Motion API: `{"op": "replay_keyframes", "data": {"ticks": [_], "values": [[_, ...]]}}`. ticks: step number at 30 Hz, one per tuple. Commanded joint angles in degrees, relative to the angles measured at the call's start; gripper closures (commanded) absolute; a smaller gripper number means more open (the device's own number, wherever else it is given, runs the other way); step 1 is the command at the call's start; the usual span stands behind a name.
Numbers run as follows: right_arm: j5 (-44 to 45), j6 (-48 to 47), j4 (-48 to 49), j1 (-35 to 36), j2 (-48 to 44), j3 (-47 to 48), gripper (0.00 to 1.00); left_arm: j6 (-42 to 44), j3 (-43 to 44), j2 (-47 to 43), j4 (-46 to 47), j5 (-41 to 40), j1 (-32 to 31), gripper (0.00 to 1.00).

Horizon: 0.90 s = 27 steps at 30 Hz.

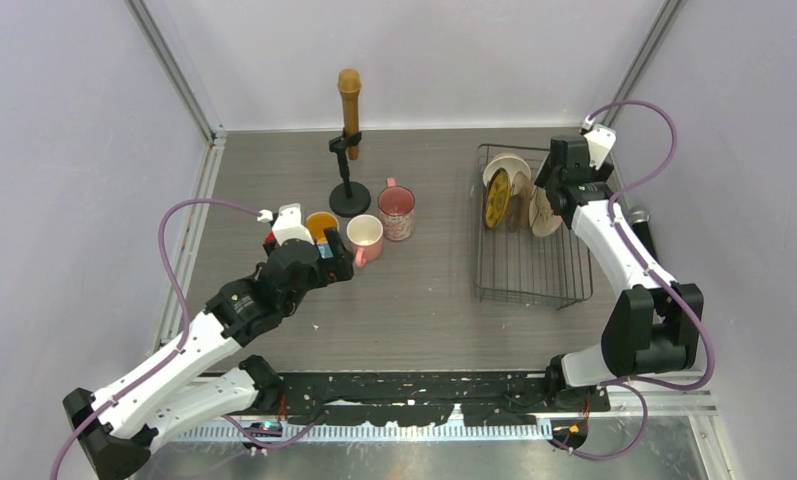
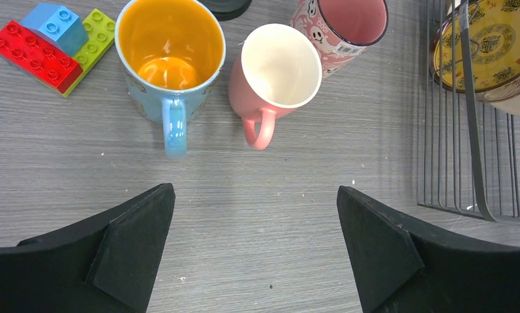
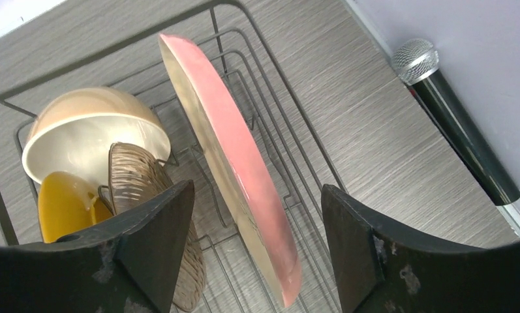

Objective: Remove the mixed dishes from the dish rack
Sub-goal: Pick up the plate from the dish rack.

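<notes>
**Right gripper astride the big plate in the rack**

In the top view I have the rack (image 1: 534,285) at the right of the bench (image 1: 414,310). The big plate (image 3: 231,150), yellow plate (image 1: 496,198) and bowl (image 3: 87,130) stand on edge at its upper end. My right gripper (image 3: 257,188) is over them, jaws apart either side of the big plate's rim, with a gap showing on both sides. The orange mug (image 2: 169,52), pink mug (image 2: 280,65) and patterned mug (image 2: 342,23) stand upright together left of centre, outside the rack. My left gripper (image 2: 255,190) hangs wide open just below them, holding nothing.
</notes>
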Motion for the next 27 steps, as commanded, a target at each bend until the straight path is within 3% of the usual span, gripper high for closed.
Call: {"op": "replay_keyframes", "data": {"ticks": [1,15,22,27], "values": [[-4.55,-1.32,5.26,-2.05,0.03,-0.78,0.25,0.73,-0.14,-1.19,2.87,-0.21,0.09,0.01],[-19.50,-10.78,11.21,-4.14,1.39,-4.00,0.42,1.34,-1.37,-4.01,4.18,0.31,0.12,0.01],[-19.05,-10.41,11.18,-5.93,1.55,-4.07,0.48,1.34,-1.98,-5.01,4.59,0.03,0.12,0.01],[-18.11,-11.09,11.13,-5.97,1.37,-4.19,0.61,1.34,-1.85,-4.99,4.32,0.02,0.11,0.01]]}}
